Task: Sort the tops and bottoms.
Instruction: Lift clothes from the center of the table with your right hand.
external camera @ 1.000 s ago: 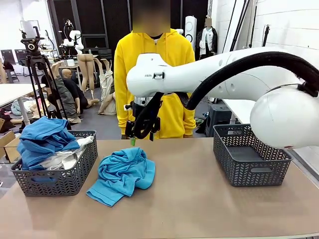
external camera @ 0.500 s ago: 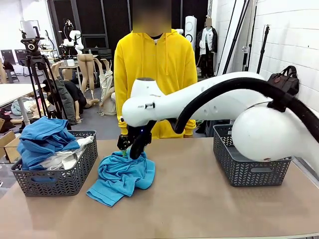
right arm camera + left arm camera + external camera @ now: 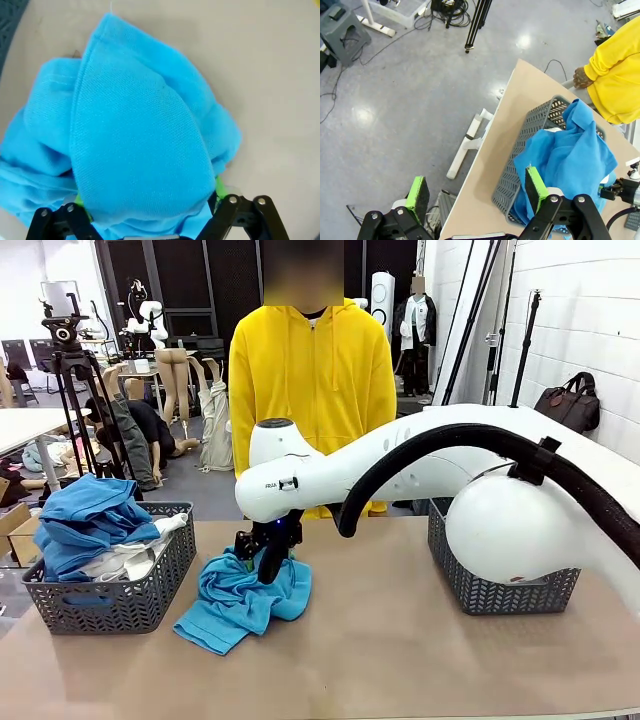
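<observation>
A turquoise garment lies crumpled on the table left of centre. My right gripper points down into its top; in the right wrist view the right gripper stands open with a bulging fold of the turquoise garment between its green pads. A royal blue garment and a white one are heaped in the left grey basket. My left gripper is open and holds nothing, high over the floor beside the table's corner, looking down at that basket and the blue garment.
A second grey mesh basket stands at the table's right, partly behind my right arm. A person in a yellow hoodie stands at the far edge, one hand near the table corner. A tripod stands off to the left.
My right arm has come down from above the turquoise garment, and its open gripper now sits pushed into the cloth. The garments in the left basket have not moved.
</observation>
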Controlling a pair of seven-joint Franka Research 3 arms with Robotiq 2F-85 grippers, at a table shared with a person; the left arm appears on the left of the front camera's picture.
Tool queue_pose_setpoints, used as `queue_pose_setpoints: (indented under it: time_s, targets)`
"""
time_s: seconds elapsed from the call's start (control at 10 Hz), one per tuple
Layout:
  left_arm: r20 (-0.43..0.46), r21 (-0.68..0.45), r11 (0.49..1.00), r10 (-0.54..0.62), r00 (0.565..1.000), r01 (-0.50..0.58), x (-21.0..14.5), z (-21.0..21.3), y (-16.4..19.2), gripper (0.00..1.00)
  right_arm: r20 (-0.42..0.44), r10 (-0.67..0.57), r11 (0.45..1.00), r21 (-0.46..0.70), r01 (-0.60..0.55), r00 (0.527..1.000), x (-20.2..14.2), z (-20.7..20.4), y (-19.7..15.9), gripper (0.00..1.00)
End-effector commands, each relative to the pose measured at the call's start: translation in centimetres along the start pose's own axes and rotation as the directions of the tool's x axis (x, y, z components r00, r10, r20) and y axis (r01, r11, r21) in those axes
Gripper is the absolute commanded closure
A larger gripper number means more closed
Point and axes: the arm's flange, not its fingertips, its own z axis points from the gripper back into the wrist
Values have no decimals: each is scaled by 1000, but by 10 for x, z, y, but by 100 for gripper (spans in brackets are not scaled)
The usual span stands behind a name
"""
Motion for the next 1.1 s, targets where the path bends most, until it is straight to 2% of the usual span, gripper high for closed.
queue_pose_setpoints:
  time_s: [0.0, 0.1, 0.6, 1.0]
  targets:
    - [4, 3, 1000, 9, 1000, -9, 1, 1, 1, 0, -18, -12, 1000, 23, 13, 1000, 14, -3, 3, 0]
    - [4, 3, 1000, 9, 1000, -9, 1, 1, 1, 0, -16, -10, 1000, 28, 10, 1000, 13, -3, 4, 7]
    - [4, 3, 1000, 9, 1000, -9, 1, 1, 1, 0, -7, 10, 1000, -8, -10, 1000, 14, 11, 18, 100]
    - [4, 3, 1000, 9, 1000, -9, 1, 1, 1, 0, -6, 21, 1000, -14, -21, 1000, 15, 26, 28, 100]
